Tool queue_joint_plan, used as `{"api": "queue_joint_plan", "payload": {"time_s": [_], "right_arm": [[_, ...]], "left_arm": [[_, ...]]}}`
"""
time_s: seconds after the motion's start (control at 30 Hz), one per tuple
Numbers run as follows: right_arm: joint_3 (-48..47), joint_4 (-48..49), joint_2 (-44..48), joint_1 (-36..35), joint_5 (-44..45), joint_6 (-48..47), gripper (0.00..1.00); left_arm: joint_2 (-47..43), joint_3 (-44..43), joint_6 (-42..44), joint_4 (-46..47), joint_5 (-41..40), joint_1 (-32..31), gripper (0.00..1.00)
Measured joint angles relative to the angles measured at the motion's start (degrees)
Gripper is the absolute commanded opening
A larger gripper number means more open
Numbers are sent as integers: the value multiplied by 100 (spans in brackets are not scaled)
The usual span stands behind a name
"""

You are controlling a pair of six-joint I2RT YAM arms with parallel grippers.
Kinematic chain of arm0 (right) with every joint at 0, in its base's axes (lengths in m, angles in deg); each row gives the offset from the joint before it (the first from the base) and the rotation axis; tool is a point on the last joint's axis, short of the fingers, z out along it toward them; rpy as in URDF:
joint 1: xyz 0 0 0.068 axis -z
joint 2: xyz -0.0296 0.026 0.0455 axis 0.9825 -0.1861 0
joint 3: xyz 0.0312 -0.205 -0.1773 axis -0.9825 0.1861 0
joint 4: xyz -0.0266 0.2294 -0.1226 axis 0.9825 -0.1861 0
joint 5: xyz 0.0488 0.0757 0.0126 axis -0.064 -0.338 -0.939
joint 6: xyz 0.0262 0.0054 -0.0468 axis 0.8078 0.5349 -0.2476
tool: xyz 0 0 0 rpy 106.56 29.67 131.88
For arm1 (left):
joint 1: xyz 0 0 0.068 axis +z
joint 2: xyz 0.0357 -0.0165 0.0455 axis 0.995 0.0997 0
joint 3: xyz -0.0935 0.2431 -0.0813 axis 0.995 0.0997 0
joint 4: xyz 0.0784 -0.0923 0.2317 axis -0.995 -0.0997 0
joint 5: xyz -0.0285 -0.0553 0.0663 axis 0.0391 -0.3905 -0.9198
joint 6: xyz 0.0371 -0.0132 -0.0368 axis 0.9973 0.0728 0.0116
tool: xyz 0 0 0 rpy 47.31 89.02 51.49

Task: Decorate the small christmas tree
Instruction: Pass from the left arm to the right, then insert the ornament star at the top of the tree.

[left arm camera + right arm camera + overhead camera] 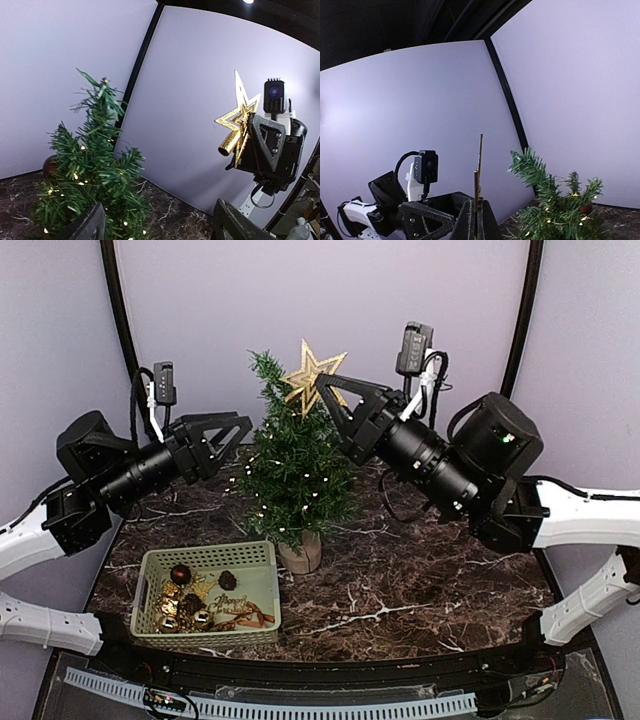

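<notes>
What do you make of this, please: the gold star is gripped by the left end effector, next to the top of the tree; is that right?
Not quite. The right end effector, not the left, grips the gold star next to the top of the tree. The top view shows this; the left end effector is open and empty.

The table was seen from above and behind; close wrist views were aimed upward; tree and star were shared.
</notes>
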Motion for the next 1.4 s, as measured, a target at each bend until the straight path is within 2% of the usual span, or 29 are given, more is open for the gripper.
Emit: {"api": "queue_joint_plan", "payload": {"time_s": [0.2,0.33,0.5,1.23,1.4], "right_arm": [[-914,-1071,-103,39,911,-538,0],[-1399,-1543,-321,136,1141,-774,0],[-1744,-1950,-498,225,1226,-949,0],[-2994,-2754,-1412,330,1217,-1290,0],[-3112,-2830,-1460,330,1220,-1309,0]], "left_arm": [[376,-791,715,-660,83,461,74],[841,-1257,1191,-765,212,658,62],[1386,-1567,1637,-828,256,739,57],[1954,-1641,2553,-57,26,739,38],[2020,-1641,2726,111,-72,739,37]]}}
